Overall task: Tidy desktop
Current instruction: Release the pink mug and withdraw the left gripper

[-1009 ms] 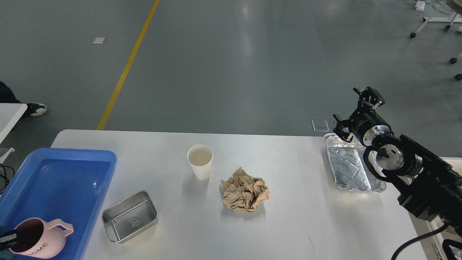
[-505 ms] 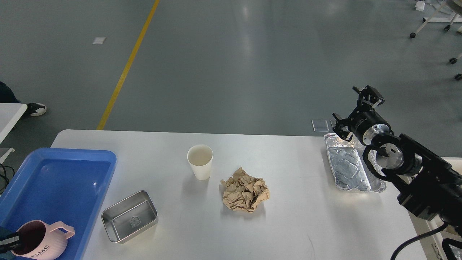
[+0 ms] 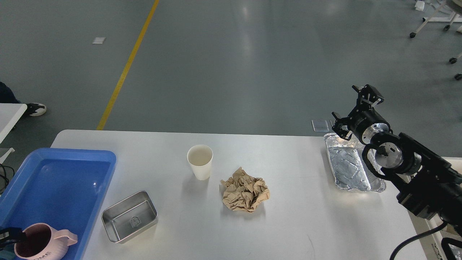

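**At the blue tray's near corner**

In the blue plastic tray (image 3: 57, 180) on the wide white desktop (image 3: 288, 216), the pink ribbed mug (image 3: 39, 245) is cut off; the left gripper (image 3: 9, 236) at its rim is barely visible, state unclear. Far from the tray, the right gripper (image 3: 353, 110) hangs spread and empty above a crinkled foil tray (image 3: 346, 169).

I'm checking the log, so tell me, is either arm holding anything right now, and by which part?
The left end effector, mostly out of view, is at the rim of the pink mug over the blue tray, but its state is unclear, so I can't tell whether it is holding the mug. The right end effector is open and holds nothing.
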